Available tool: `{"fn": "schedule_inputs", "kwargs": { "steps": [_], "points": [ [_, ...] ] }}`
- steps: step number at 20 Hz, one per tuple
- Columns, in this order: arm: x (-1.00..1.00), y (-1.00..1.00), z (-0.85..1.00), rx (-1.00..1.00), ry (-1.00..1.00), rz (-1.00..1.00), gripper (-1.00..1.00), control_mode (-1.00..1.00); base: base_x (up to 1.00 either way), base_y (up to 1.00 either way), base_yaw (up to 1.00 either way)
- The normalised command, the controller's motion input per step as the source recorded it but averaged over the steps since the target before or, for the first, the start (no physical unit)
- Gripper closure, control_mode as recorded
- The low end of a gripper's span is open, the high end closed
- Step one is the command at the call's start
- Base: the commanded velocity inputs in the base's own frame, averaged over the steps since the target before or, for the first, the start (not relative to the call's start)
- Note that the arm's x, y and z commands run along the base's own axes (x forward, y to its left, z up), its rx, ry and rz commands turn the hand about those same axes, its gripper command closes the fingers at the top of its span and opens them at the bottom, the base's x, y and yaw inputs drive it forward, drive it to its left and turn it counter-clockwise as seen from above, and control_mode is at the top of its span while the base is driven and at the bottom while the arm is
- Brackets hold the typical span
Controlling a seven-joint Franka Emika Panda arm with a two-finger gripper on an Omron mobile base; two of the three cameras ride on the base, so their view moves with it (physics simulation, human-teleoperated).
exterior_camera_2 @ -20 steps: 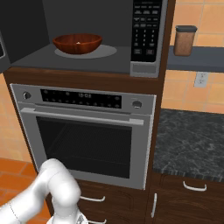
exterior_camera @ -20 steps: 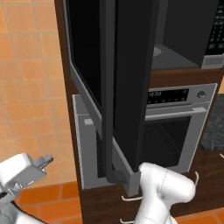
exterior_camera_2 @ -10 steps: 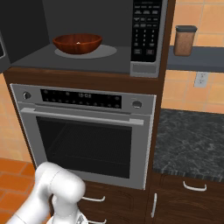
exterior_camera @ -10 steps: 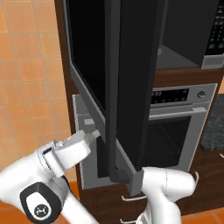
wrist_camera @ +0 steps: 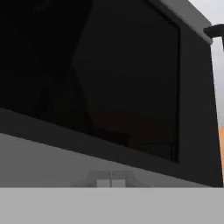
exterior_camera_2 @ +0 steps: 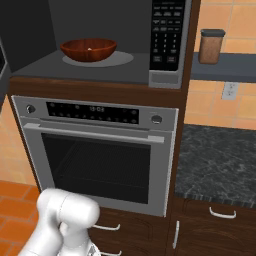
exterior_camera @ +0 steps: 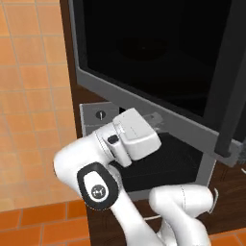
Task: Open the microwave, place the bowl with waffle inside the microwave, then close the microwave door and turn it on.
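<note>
One microwave (exterior_camera_2: 100, 45), its cavity open; one brown bowl (exterior_camera_2: 89, 49) inside on the turntable, left of the keypad (exterior_camera_2: 166, 35), whose button writing is too small to read. One microwave door (exterior_camera: 158, 62) swung partly open. One oven (exterior_camera_2: 100, 155) below the microwave, two knobs. One jar (exterior_camera_2: 210, 46) right of the microwave. One pincer (wrist_camera: 110, 179), fingers together, holding nothing, just below the door's lower edge

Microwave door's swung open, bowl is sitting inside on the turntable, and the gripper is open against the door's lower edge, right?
Not quite: the gripper is shut, fingertips together, as the hand view shows. The microwave door is open and the bowl sits inside the microwave, as you said.
</note>
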Motion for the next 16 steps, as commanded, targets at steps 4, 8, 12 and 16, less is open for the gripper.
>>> {"fn": "schedule_inputs", "kwargs": {
  "steps": [4, 8, 12, 16],
  "points": [
    [0.37, -0.93, 0.30, 0.01, 0.49, 0.26, 1.00, -1.00, 0.00, 0.00, 0.00],
    [0.23, -0.71, 0.29, 0.00, 0.50, 0.35, 1.00, -1.00, 0.00, 0.00, 0.00],
    [0.74, -0.49, 0.31, 0.07, 0.47, 0.39, 1.00, -1.00, 0.00, 0.00, 0.00],
    [1.00, -0.53, 0.23, 0.16, 0.34, 0.38, 1.00, -1.00, 0.00, 0.00, 0.00]
  ]
}}
